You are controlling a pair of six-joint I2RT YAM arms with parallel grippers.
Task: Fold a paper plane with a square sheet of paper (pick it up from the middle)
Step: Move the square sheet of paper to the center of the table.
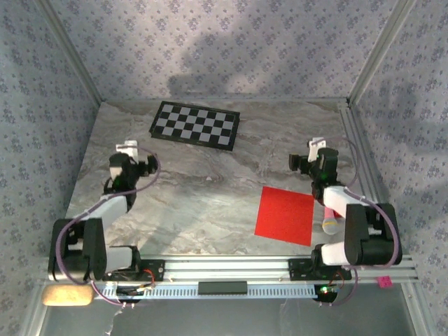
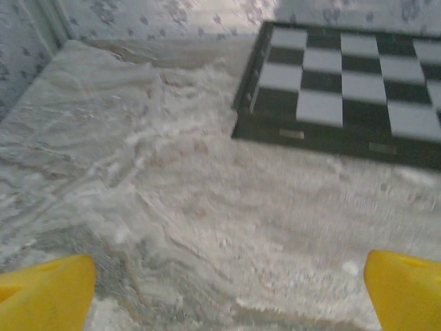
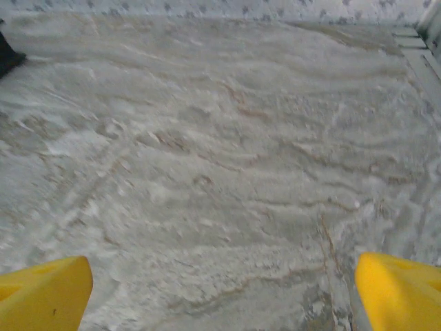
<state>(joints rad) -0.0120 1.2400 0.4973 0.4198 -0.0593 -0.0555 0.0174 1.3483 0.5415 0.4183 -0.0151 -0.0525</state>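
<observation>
Grey marbled table [image 1: 196, 203] here. Up toward the far edge, left of centre, a black-and-white checkerboard [image 1: 195, 124] lies flat, a little skewed. Down by the near edge on the right side lies the square sheet of paper [image 1: 285, 215], bright red, flat and unfolded.

We see table [image 1: 210, 189] centre bare: wide lane between both arms. Checkerboard [image 1: 195, 124] lies flat near far edge, left of middle; its raised dark edge blocks low sweep ahead of left gripper [image 2: 224, 295]. We see bare marble between that gripper's wide-apart fingers [image 2: 45, 293] and board. Right gripper [image 3: 220, 295], jaws wide, faces bare surface up to back wall [image 1: 224, 49]. Square sheet of paper [image 1: 285, 215] lies flat at near right, adds no height. Metal rail [image 1: 360, 147] bounds right edge; papered walls close three sides.
</observation>
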